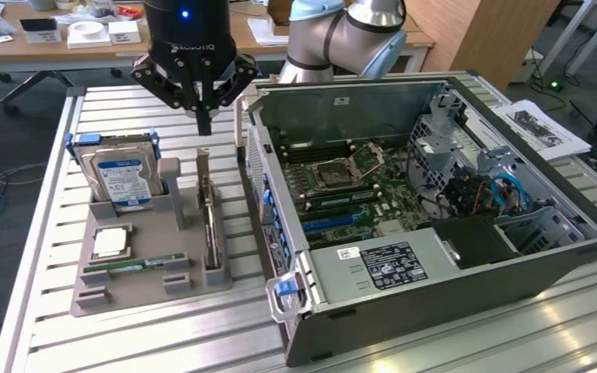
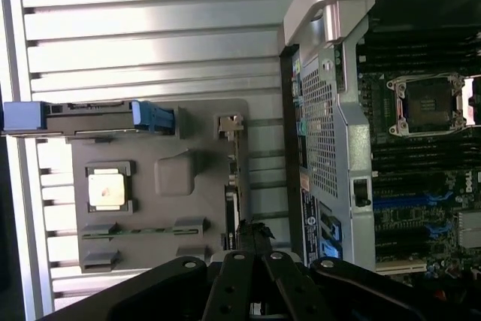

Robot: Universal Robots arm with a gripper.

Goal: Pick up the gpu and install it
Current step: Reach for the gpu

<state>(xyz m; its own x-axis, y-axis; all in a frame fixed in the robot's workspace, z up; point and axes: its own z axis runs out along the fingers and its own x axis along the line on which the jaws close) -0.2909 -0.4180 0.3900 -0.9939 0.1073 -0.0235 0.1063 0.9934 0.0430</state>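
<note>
Pincer: black two-fingered pincer (image 1: 203, 124), fingertips pressed together and pinching nothing; it hangs just above the card's upper end, apart from it.
Task item: thin dark rectangular gpu card with silver metal bracket (image 1: 208, 217), standing on edge in a slot of the grey plastic holder (image 1: 133, 291), on the side nearest the open grey computer case (image 1: 382, 268).
Support: slatted metal tabletop (image 1: 122, 109).
Handling (judged): light, stiff, fragile; circuit faces likely easy to damage; smooth thin edge may slip or tilt.
Grip point (judged): across the thickness at the exposed upper edge, near the bracket.
Count: one gpu; one silver hard drive with blue-white label (image 1: 122, 179); one square processor chip (image 1: 109, 242); one narrow green memory stick (image 1: 133, 265); one holder; one case.
</note>
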